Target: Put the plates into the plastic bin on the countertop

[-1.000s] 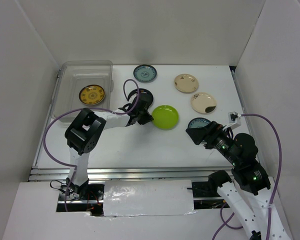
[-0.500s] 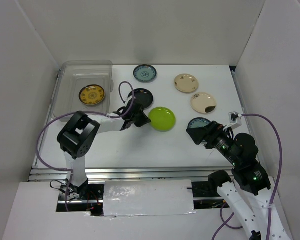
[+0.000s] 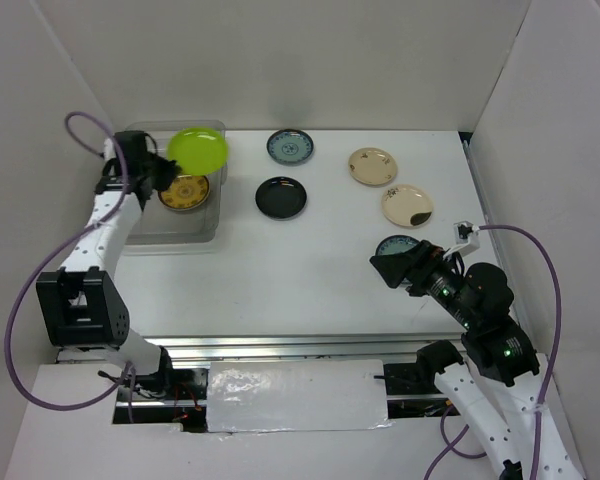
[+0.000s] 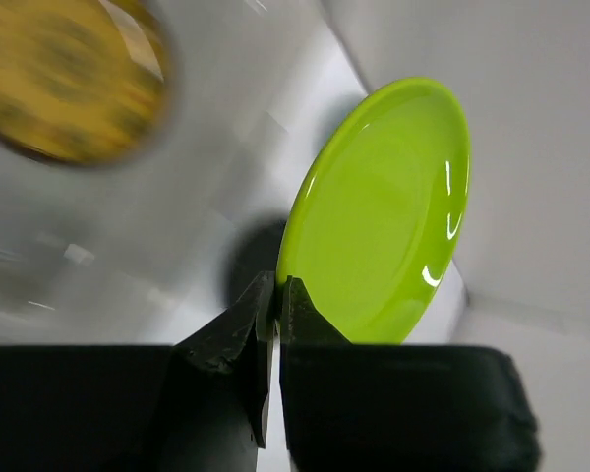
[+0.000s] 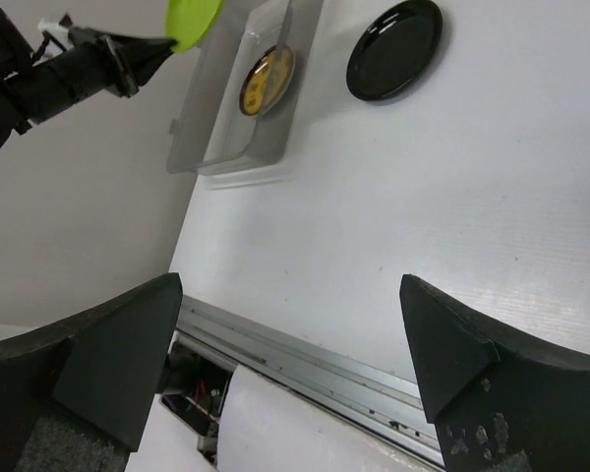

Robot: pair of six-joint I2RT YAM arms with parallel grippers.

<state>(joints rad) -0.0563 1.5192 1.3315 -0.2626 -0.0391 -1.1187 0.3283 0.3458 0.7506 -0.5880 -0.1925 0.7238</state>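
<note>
The lime green plate (image 3: 198, 149) is held tilted above the far end of the plastic bin (image 3: 165, 234). The left gripper (image 4: 275, 295) pinches its rim, jaws clamped on it. A brown-gold plate (image 3: 184, 191) lies inside the bin. The right gripper (image 5: 290, 285) hovers over the countertop (image 3: 280, 280), jaws wide apart.

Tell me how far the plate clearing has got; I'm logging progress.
Done: one brown-gold plate lies in the plastic bin. In hand: the left gripper pinches the lime green plate by its rim above the bin. Left on the countertop: a black plate, a blue-patterned plate, a cream plate, a dark-marked cream plate, and a half-hidden plate by the open right gripper.
</note>
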